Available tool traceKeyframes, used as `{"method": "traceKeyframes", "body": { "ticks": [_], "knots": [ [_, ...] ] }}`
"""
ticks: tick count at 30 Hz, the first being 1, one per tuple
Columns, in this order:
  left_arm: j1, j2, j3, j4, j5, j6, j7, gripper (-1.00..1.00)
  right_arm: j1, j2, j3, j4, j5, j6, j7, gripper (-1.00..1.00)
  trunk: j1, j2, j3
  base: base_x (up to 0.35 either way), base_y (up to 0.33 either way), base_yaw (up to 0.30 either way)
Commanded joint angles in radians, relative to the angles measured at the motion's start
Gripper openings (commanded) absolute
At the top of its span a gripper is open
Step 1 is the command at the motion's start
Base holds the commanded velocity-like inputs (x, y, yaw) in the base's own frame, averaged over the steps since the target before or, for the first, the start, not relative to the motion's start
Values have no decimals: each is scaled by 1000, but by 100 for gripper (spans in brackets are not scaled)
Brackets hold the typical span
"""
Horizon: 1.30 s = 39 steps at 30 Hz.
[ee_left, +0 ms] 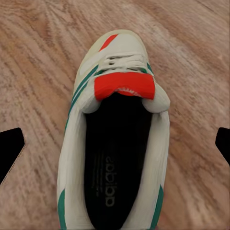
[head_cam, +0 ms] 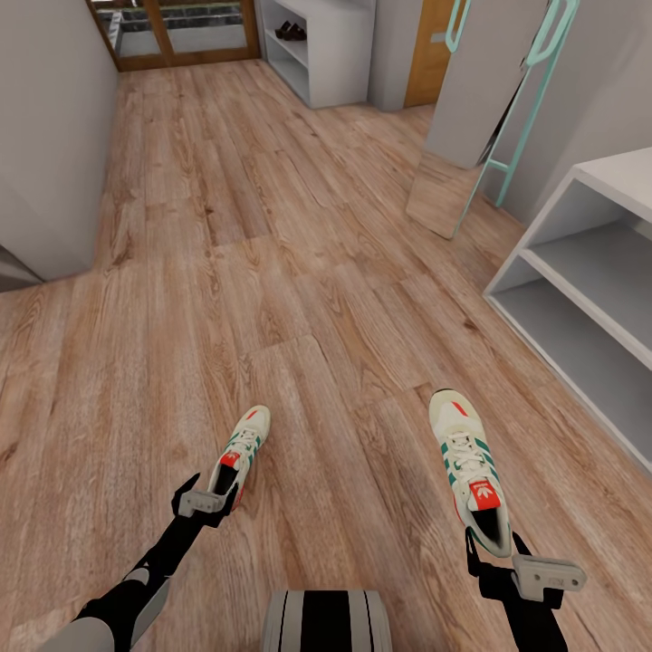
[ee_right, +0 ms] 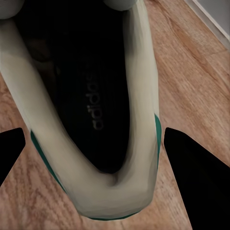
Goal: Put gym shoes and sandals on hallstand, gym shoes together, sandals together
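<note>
Left shoe (head_cam: 241,450): on the floor (head_cam: 272,272) before you, left.
Right shoe (head_cam: 469,466): well apart, right.
Hallstand (head_cam: 589,272): your far right.

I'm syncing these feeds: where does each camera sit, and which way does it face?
Head view: high on the robot, facing forward and down at the floor; both arms show.
Left wrist view: above the left shoe; dark fingertips at the edges.
Right wrist view: over the right shoe heel.
Shared: both shoes also appear from the head.
</note>
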<state>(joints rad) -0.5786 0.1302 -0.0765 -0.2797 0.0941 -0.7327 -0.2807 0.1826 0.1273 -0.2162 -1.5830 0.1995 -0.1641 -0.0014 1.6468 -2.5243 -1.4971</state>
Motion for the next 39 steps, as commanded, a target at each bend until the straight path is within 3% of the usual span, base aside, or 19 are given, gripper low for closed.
{"method": "traceKeyframes", "body": {
  "ticks": [1,15,39],
  "knots": [
    [0,0,0,0,0,0,0,100,0,0,0,0,0,0,0,-100,0,0,0,0,0,0],
    [-17,20,0,-2,1,1,0,100,0,0,0,1,0,0,0,-100,0,0,-2,0,0,0],
    [-24,9,-3,-2,-1,2,0,100,0,0,0,0,0,0,0,-100,0,0,-34,0,0,0]
  ]
}}
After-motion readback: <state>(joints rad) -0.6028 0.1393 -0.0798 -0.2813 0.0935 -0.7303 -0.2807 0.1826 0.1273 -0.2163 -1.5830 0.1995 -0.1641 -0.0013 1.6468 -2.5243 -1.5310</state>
